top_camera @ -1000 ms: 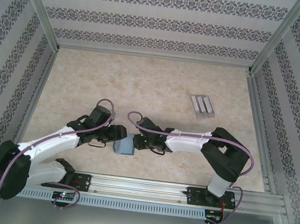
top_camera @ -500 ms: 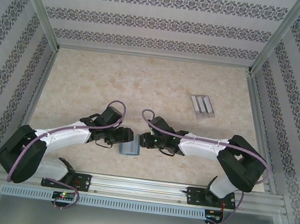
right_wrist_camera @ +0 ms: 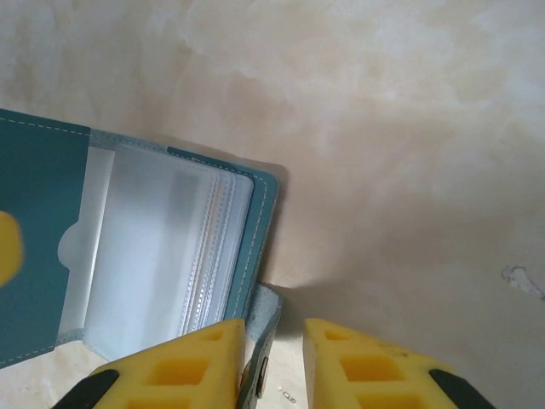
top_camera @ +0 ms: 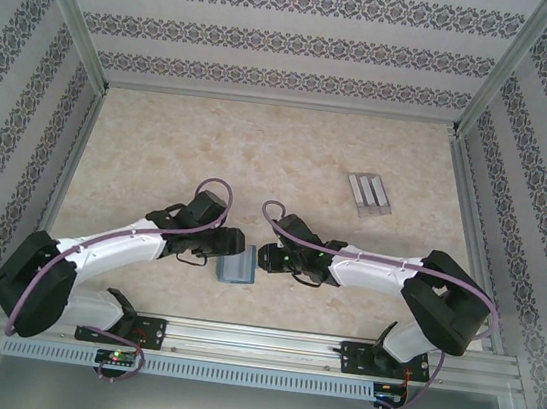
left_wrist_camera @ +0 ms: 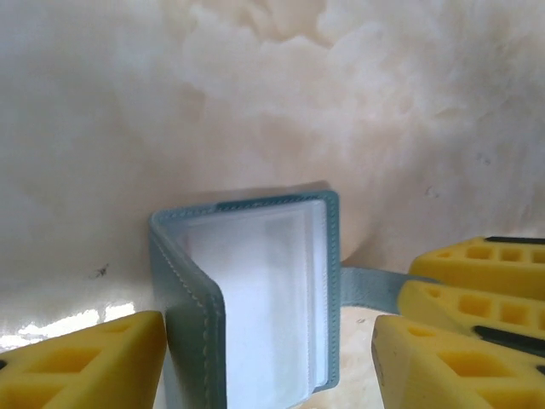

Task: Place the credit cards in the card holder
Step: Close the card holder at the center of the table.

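Card holder being held open, no card in hand yet

Top view: the card holder [top_camera: 236, 266] lies low centre on the table [top_camera: 211, 146], flanked by the left gripper [top_camera: 232, 243] and right gripper [top_camera: 265, 257]. A grey slotted rack [top_camera: 368, 193] stands well apart, upper right.

Left wrist view: teal covers stand ajar and the clear sleeves [left_wrist_camera: 272, 298] look empty. The jaws are parted wide and clamp nothing.

Right wrist view: narrowly parted jaws straddle the snap tab [right_wrist_camera: 262, 362]; whether they pinch it I cannot tell.

Likely step: opening the holder. Next, fetch a card.
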You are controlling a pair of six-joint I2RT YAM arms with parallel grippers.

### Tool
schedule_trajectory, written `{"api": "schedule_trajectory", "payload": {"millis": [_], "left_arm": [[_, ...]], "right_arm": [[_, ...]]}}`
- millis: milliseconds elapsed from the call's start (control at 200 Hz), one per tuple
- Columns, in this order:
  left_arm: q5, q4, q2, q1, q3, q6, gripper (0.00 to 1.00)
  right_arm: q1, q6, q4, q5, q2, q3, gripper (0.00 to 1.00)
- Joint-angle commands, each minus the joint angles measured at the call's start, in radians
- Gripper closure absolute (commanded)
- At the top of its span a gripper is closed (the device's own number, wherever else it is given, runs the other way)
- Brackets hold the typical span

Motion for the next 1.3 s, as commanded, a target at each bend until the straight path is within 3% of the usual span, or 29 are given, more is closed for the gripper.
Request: {"api": "schedule_trajectory", "payload": {"millis": [0, 235, 440, 520, 625, 749, 924, 1139, 1184, 1249, 1294], "left_arm": [[-0.051, -0.046, -0.032, -0.018, 0.009, 0.032, 0.36], [-0.044, -0.029, 0.015, -0.038, 0.025, 0.026, 0.44], [-0.043, -0.029, 0.048, -0.04, 0.047, 0.037, 0.62], [-0.032, -0.029, 0.065, -0.041, 0.058, 0.037, 0.66], [-0.025, -0.014, 0.089, -0.041, 0.063, 0.038, 0.67], [-0.013, -0.016, 0.125, -0.04, 0.079, 0.043, 0.68], [-0.01, 0.001, 0.151, -0.041, 0.073, 0.018, 0.68], [-0.026, 0.017, 0.162, -0.04, 0.06, -0.022, 0.68], [-0.022, 0.016, 0.17, -0.04, 0.065, -0.021, 0.68], [-0.013, 0.021, 0.182, -0.04, 0.07, -0.023, 0.68], [-0.005, 0.03, 0.192, -0.04, 0.07, -0.024, 0.68]], "right_arm": [[0.001, -0.004, -0.003, 0.018, -0.016, -0.01, 0.74], [0.005, -0.004, 0.007, 0.031, -0.034, -0.016, 0.72], [0.011, -0.005, 0.001, 0.049, -0.053, -0.023, 0.72], [0.009, 0.0, 0.005, 0.048, -0.058, -0.028, 0.79], [0.011, -0.002, 0.014, 0.038, -0.06, -0.031, 0.89], [0.011, 0.002, 0.016, 0.037, -0.06, -0.037, 0.92], [0.017, 0.013, 0.025, 0.058, -0.091, -0.061, 0.82], [0.024, 0.041, 0.047, 0.066, -0.129, -0.099, 0.82], [0.025, 0.049, 0.056, 0.064, -0.132, -0.105, 0.85], [0.027, 0.054, 0.084, 0.046, -0.131, -0.117, 1.0], [0.028, 0.055, 0.101, 0.036, -0.128, -0.122, 1.0]]}}
